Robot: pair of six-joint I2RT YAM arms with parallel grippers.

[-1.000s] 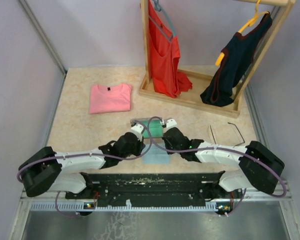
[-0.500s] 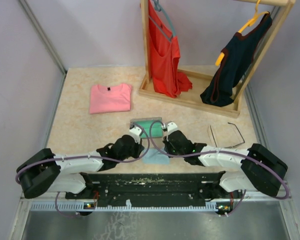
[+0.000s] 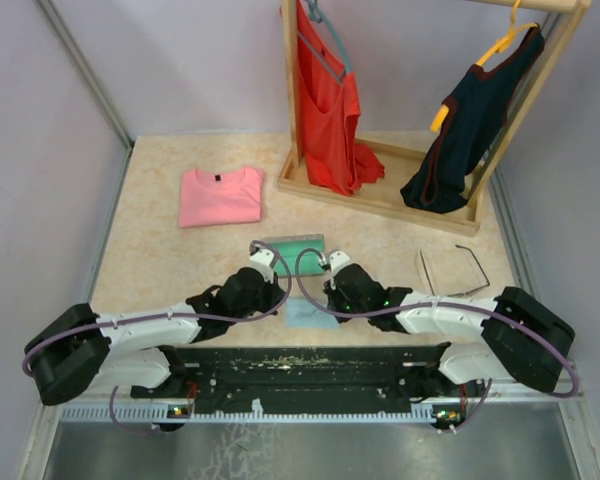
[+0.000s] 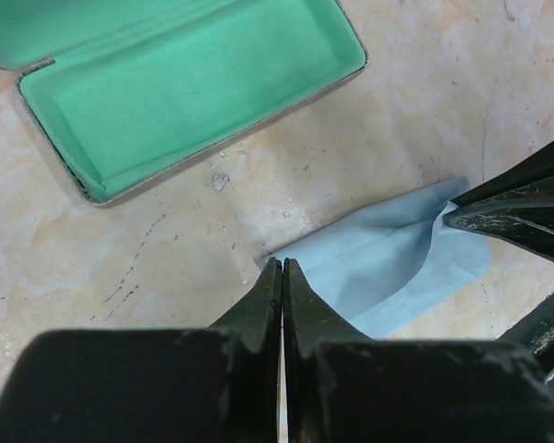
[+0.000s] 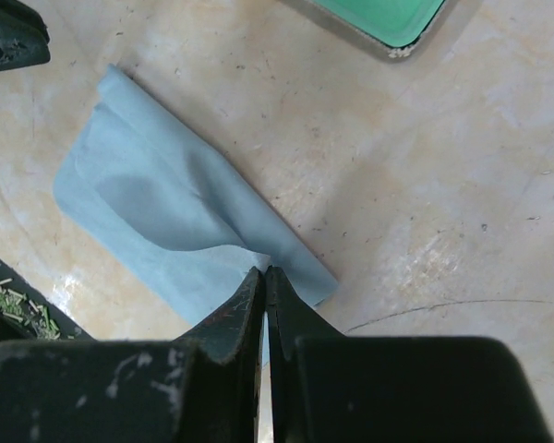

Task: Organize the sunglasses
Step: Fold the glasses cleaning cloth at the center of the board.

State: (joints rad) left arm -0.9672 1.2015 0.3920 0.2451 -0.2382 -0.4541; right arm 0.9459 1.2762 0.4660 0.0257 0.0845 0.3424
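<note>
The sunglasses (image 3: 426, 268) lie on the table at about three o'clock from the open glasses case (image 3: 290, 248), well apart from both arms and untouched. We judge them light and fragile: the thin wire will bend under a hard pinch and the lenses will smudge or slip. We would take hold at the bridge or near a hinge. Their arms look unfolded, though the top view is too small to be sure.

The left gripper (image 4: 282, 269) is fully closed on nothing, near one corner of the light blue cleaning cloth (image 4: 397, 268). The right gripper (image 5: 265, 274) is all but closed on the opposite corner, at six o'clock from the case.
</note>
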